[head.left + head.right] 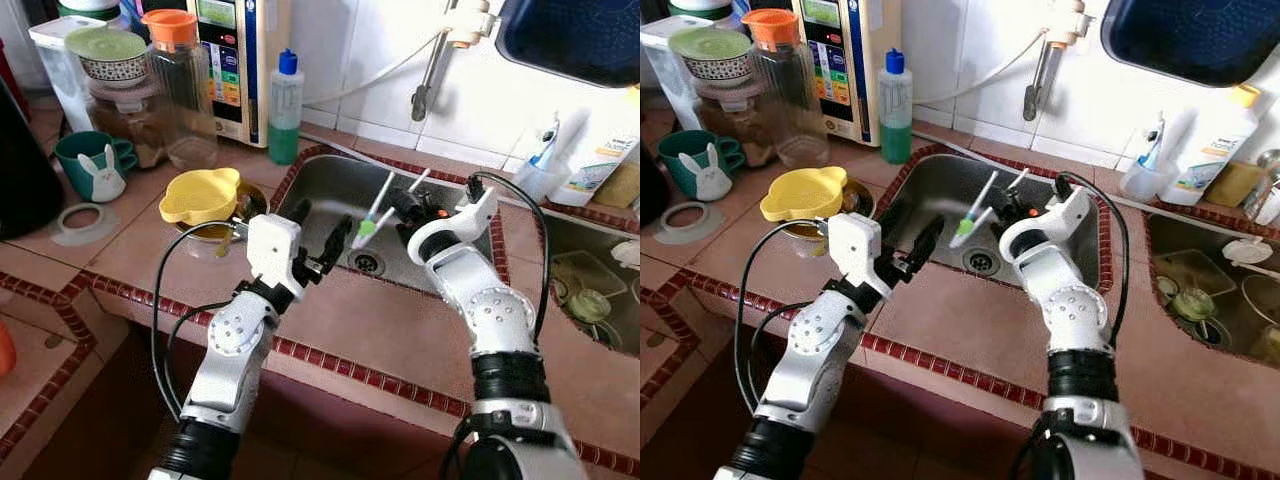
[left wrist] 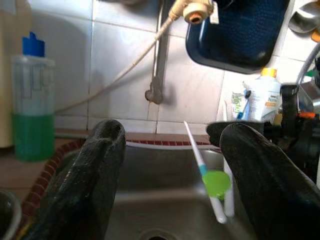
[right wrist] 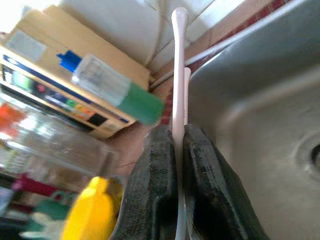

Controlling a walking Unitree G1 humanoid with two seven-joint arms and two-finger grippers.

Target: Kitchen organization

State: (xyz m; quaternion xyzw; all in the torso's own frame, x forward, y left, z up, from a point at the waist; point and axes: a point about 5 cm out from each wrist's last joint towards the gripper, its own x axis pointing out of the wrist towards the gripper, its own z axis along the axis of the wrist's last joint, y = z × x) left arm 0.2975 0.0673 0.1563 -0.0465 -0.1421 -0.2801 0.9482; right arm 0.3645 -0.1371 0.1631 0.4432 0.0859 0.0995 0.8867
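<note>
- While the robot stands at a tiled kitchen counter, its left claw hangs at the near rim of the steel sink, fingers spread wide and holding nothing. The left wrist view looks out between the two black fingers toward the sink, which suggests this arm is waiting to receive something.
- Just beyond, over the basin near the drain, the right claw is clamped tight on two thin white sticks. They look like a pair of joined chopsticks, with a green piece partway along them.
- The sticks are held slanted, green piece down toward the drain and the bare ends pointing up toward the wall. Holding them above the basin probably keeps drips off the counter, and it places them within reach of the open left claw.
- To the left of the sink, on the counter, sit a yellow bowl, a green mug with a rabbit face and a clear pitcher with an orange lid.
- Farthest back, a bottle of green liquid with a blue cap stands against the tiled wall, near a hose and tap.
- As a guess, a holder beside the second sink at the right would suit the sticks.
</note>
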